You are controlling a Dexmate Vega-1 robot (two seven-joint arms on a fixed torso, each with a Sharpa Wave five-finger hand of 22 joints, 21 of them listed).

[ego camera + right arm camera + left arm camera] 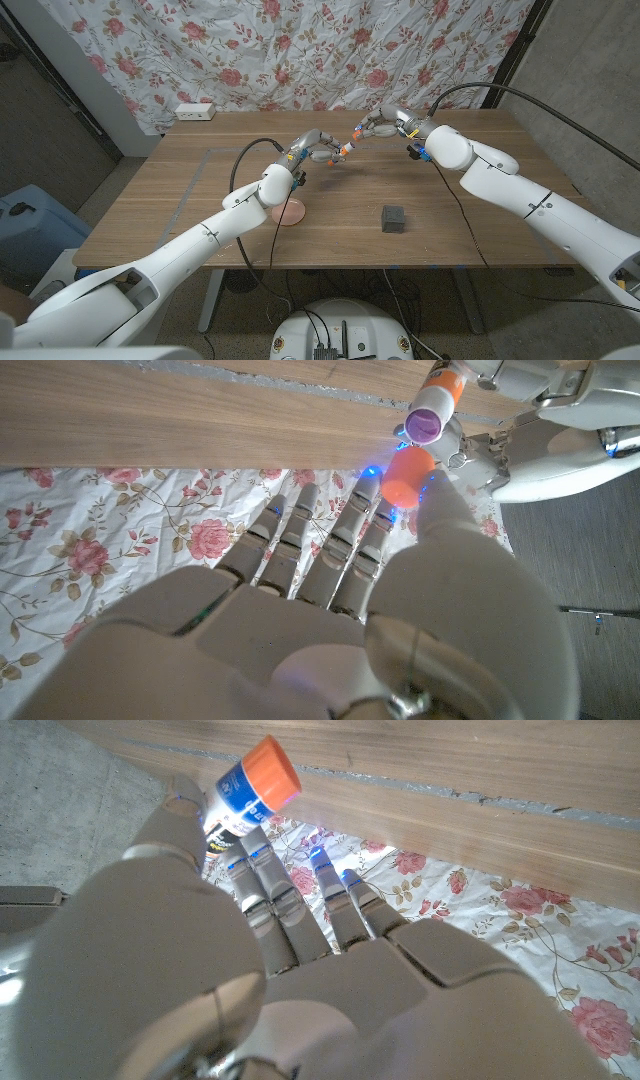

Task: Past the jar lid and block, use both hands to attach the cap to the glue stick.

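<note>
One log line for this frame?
left hand: holds glue stick | right hand: holds cap | cap: not yet on

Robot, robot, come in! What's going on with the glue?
Left robot hand holds glue stick. Right robot hand holds cap, not on yet. Nothing between them.

One glue stick (pixel 343 150), one orange cap (pixel 405 476), one pink jar lid (pixel 290 212), one dark block (pixel 394 218); also one wooden table (pixel 480 170), one white power strip (pixel 194 111), one flowered backdrop cloth (pixel 300 50).
</note>
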